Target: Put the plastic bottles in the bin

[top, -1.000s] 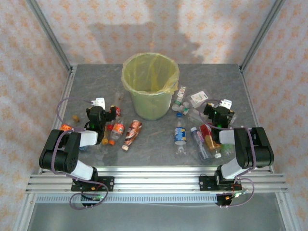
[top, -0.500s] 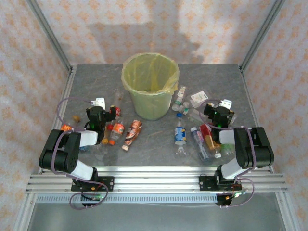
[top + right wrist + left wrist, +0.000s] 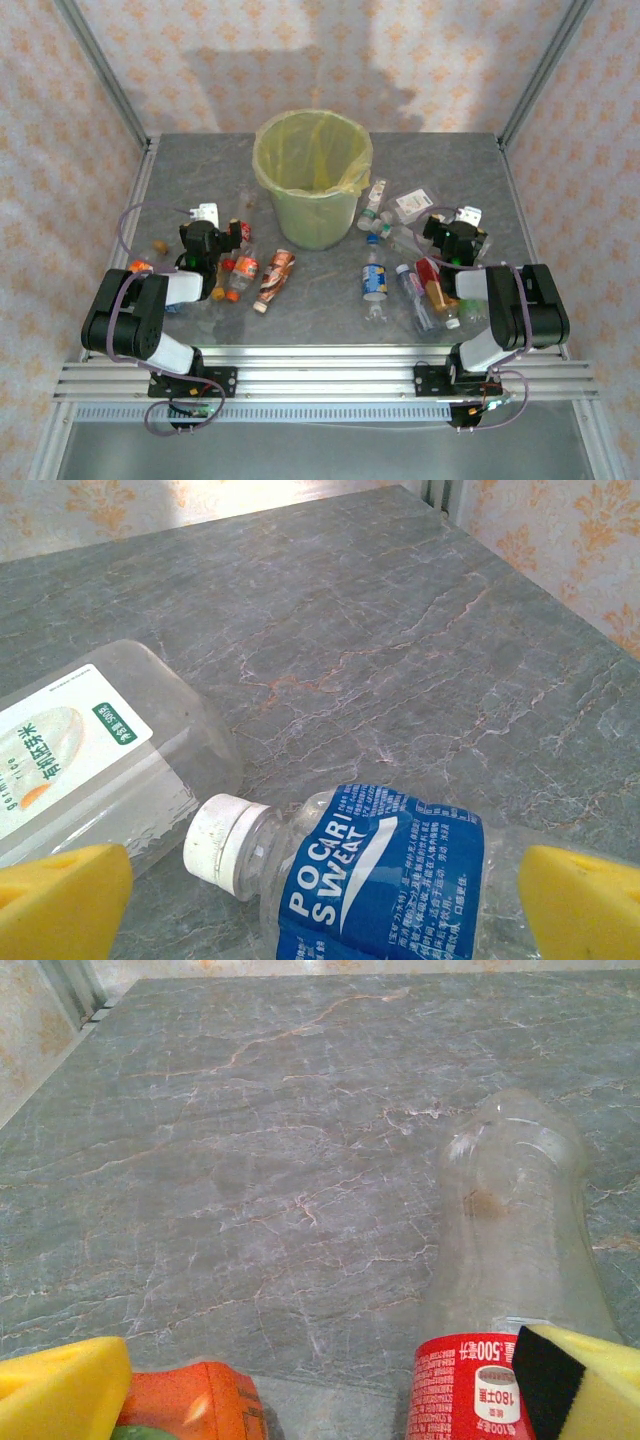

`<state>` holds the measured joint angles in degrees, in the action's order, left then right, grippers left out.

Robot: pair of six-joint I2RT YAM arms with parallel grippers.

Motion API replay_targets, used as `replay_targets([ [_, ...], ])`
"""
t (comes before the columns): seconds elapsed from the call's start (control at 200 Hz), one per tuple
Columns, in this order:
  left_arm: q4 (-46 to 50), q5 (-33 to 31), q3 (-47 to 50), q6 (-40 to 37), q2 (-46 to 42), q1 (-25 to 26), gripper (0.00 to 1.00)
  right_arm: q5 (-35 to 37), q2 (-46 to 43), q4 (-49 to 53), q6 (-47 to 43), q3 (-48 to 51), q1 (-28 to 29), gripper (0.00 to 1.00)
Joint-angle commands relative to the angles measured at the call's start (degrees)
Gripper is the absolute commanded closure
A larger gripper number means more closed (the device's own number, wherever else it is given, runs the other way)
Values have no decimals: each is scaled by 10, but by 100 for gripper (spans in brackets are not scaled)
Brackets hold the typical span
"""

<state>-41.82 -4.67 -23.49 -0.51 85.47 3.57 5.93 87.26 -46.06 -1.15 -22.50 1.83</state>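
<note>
Tabletop (image 3: 250, 1160): grey veined stone look, smooth, low sheen.
Red-labelled bottle (image 3: 515, 1220): clear glossy plastic.
Pocari Sweat bottle (image 3: 380, 870): crinkled clear plastic, shiny film label.
Bin (image 3: 312, 220): pale-green matt plastic.
Liner bag (image 3: 300, 150): translucent yellow film.

Right wrist view: the blue-label bottle (image 3: 380, 880) reads "POCARI SWEAT" in white, and the white-label bottle (image 3: 70, 745) beside it carries large, legible Chinese print in green; left wrist view: the red-label bottle (image 3: 465, 1385) shows "500" in white, its remaining characters illegible.
</note>
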Motion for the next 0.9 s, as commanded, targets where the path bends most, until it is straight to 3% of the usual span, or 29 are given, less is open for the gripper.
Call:
replay_targets([
  [0.0, 1, 5, -14, -6, 1, -9, 0, -6, -6, 14, -3, -13, -2, 1],
  [0.18, 82, 12, -46, -9, -36, -9, 0, 8, -47, 45, 2, -12, -2, 1],
  [0.54, 192, -16, -76, 1, -156, -8, 0, 75, -191, 254, 47, -52, -1, 1],
  [0.771, 351, -32, -155, 25, -241, -9, 0, 115, -240, 417, 110, -110, -2, 1],
  [0.896, 476, -91, -224, 44, -254, -8, 0, 124, -259, 481, 129, -130, -2, 1],
])
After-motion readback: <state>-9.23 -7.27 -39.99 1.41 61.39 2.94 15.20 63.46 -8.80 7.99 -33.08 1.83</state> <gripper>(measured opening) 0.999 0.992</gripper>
